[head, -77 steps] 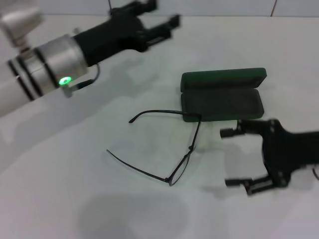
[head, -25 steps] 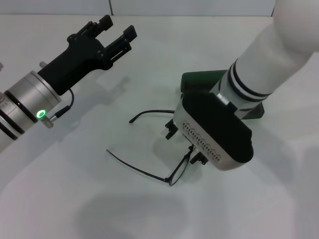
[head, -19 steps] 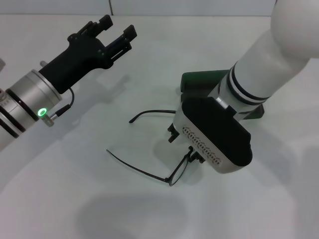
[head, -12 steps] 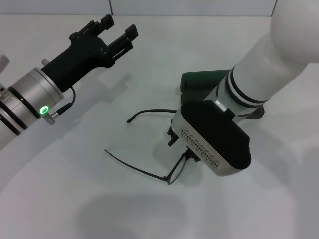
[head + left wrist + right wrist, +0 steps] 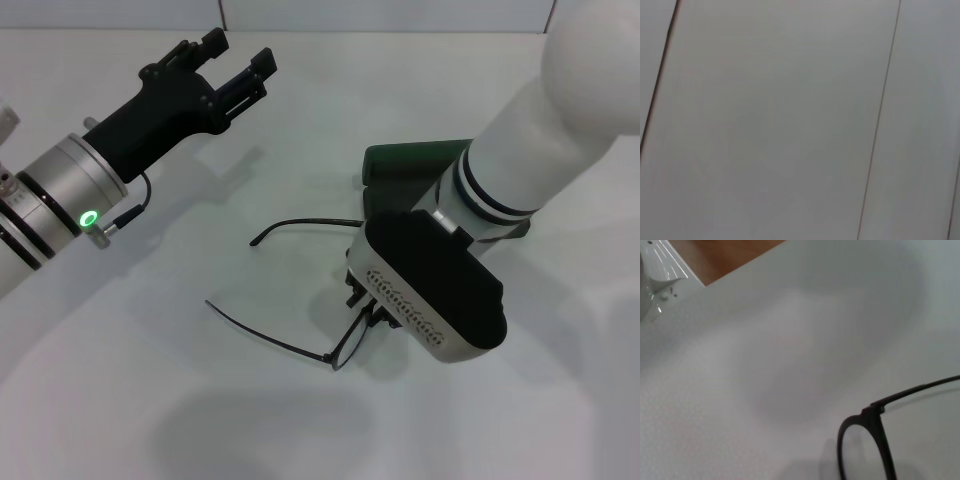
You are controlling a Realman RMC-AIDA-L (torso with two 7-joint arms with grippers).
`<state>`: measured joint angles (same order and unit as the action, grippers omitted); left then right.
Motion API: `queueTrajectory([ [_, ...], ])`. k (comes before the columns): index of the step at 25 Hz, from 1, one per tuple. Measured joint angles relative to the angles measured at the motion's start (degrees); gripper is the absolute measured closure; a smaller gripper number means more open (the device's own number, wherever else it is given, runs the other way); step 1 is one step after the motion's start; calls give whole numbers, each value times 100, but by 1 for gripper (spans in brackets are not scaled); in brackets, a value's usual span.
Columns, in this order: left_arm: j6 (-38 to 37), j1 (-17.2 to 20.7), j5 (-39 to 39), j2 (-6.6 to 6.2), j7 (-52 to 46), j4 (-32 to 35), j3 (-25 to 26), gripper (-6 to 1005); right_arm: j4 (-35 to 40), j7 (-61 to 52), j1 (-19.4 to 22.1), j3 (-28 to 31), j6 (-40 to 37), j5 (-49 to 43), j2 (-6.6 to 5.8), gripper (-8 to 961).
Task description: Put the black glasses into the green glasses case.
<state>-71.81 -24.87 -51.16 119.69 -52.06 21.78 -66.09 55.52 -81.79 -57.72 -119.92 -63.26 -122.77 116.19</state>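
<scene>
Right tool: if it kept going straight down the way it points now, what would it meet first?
Most likely the black glasses: the right tool sits directly over the front frame near the green glasses case. Beneath that is the table. Whether it already touches the frame is unclear.

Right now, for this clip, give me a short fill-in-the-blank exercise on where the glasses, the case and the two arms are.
1. The black glasses lie on the ____ table.
2. The green glasses case is partly hidden by the ____ arm.
3. The right gripper is down at the glasses' ____.
4. The left gripper, raised apart from them, holds ____.

Missing words: white; right; front frame; nothing
</scene>
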Motion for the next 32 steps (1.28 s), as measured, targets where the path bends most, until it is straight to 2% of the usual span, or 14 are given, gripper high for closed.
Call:
queueTrajectory([
  [5, 1, 7, 66, 1, -234, 1, 0, 240, 78, -10, 159, 254, -103, -1, 0, 696],
  [10, -23, 45, 79, -8, -493, 48, 1, 240, 394, 42, 492, 703, -401, -10, -2, 827],
  [14, -215, 98, 55, -16, -596, 68, -13, 240, 754, 139, 943, 1062, -529, -43, -12, 824],
  [18, -899, 174, 42, -40, -646, 68, -11, 240, 1313, 529, 1669, 1694, -789, 187, -19, 820],
  [23, -1910, 268, 85, -230, -1043, 87, 4, 240, 1588, 1581, 2637, 2405, -1050, 1391, -8, 816],
  [28, -2653, 260, 102, -374, -1412, 92, 68, 240, 1245, 2813, 3441, 2681, -972, 2858, -13, 812],
  [32, -3123, 149, -2, -520, -1695, 92, 42, 240, 669, 3592, 3704, 2734, -697, 3828, -7, 809],
])
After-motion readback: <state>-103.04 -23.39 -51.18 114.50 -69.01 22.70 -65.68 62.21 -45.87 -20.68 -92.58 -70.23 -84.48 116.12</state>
